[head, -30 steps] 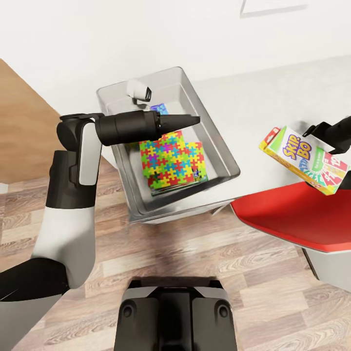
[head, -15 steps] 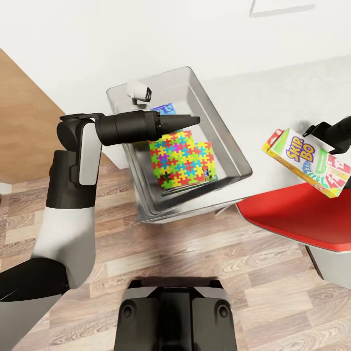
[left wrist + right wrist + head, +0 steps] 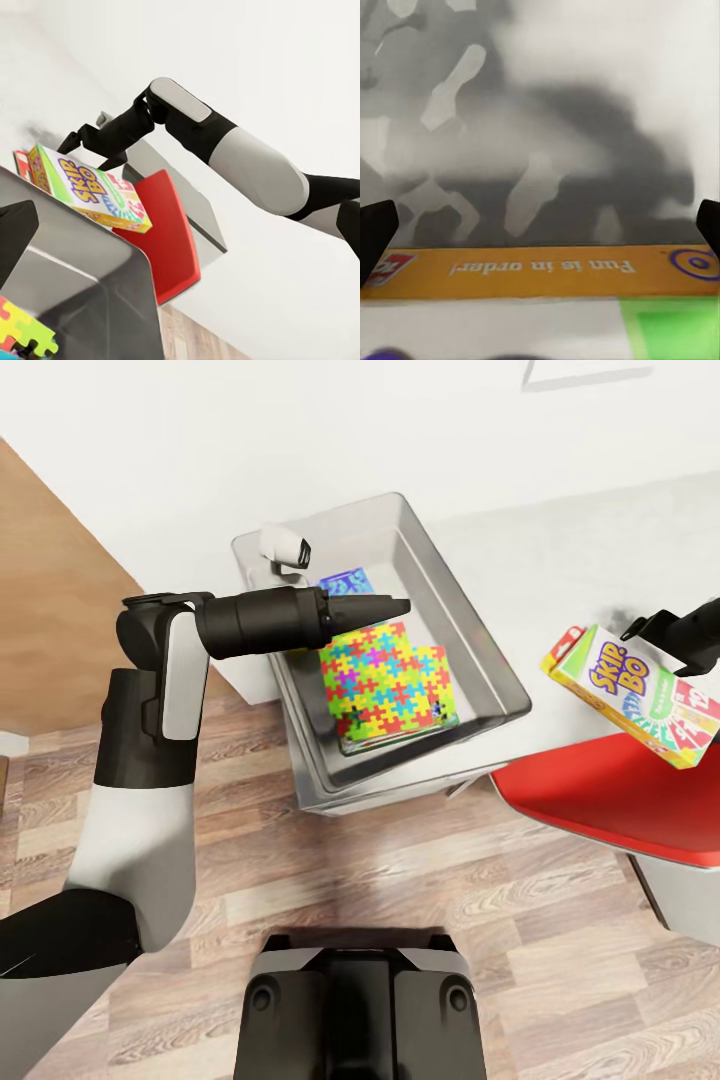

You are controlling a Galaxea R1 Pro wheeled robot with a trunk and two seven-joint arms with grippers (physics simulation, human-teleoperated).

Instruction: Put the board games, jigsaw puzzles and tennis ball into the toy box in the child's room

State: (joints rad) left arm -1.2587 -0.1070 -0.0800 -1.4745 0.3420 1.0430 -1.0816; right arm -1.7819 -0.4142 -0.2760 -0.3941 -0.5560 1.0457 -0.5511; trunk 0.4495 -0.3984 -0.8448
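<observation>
The toy box [image 3: 478, 652], a light grey bin, stands at the table's [image 3: 570, 550] corner. One jigsaw puzzle [image 3: 385, 675] lies flat inside it, with a blue board game [image 3: 345, 580] partly showing beneath. My left gripper [image 3: 397, 605] hovers over the box with nothing in it; the left wrist view shows one finger [image 3: 15, 232] out at the frame's edge beside the box wall [image 3: 90, 277]. My right gripper [image 3: 652, 628] is shut on a green-red-yellow board game [image 3: 635, 695], tilted above the table to the right of the box. That game's orange edge [image 3: 540, 266] lies between the fingertips [image 3: 375, 232].
A red chair seat [image 3: 610, 800] sits below the held game, close to the box's near right corner. A wood panel [image 3: 50, 590] rises at the left. Wood-plank floor [image 3: 400, 880] lies between my base and the table.
The whole picture has slid right, so the camera has moved. Both arms hold their pose. The gap between the held game and the toy box has narrowed.
</observation>
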